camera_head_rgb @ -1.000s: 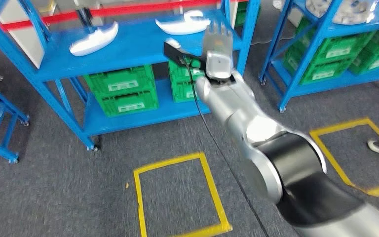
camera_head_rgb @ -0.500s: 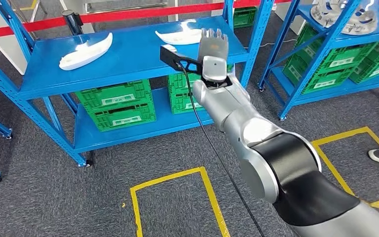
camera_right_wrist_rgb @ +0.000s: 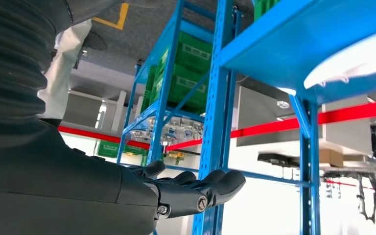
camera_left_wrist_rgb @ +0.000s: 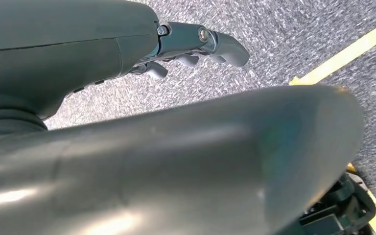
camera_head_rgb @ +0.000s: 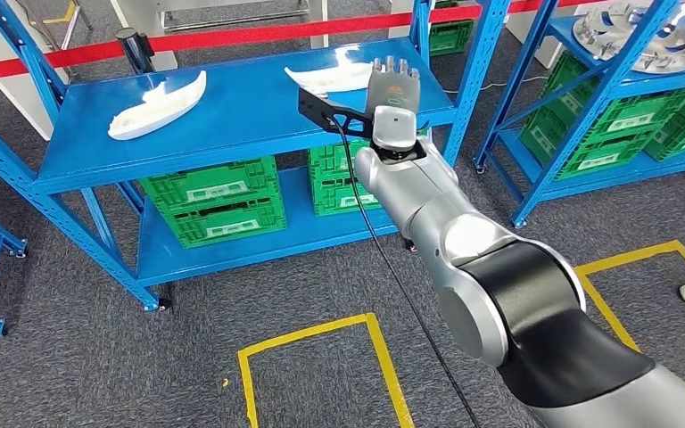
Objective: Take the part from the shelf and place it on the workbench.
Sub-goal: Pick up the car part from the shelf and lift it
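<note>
**Right hand reaching the shelf; part not yet taken**

Since the frame a second back, the head camera is showing the whole scene sliding: shelf lower and more level, the aisle's taped squares shifted. That reads as camera motion, not the parts moving. Against the shelf itself, the right hand (camera_head_rgb: 392, 89) is now sitting closer to the near white part (camera_head_rgb: 332, 77), having crept forward along the top deck of the blue shelf (camera_head_rgb: 232, 116).

Right hand: fingers extended and apart, holding nothing; the wrist view is showing them lightly curved with daylight between them. Left hand (camera_left_wrist_rgb: 196, 49): hanging over the grey carpet, fingers extended, nothing in them.

Part location: the near white part is lying on the top deck at roughly 12 o'clock from the robot, just at 10 o'clock of the right hand's fingertips, near but apart. A second white part (camera_head_rgb: 159, 104) is lying well apart at 10 o'clock on the same deck. Green crates (camera_head_rgb: 214, 198) are sitting on the lower deck.

Handling judgement: looks like a rigid moulded shell, glossy, probably light and somewhat slippery, tapering to thin tips. Taking hold across the broad middle seems safest; the thin ends would likely pivot or slip. Underside lugs showing in the right wrist view may offer purchase.
</note>
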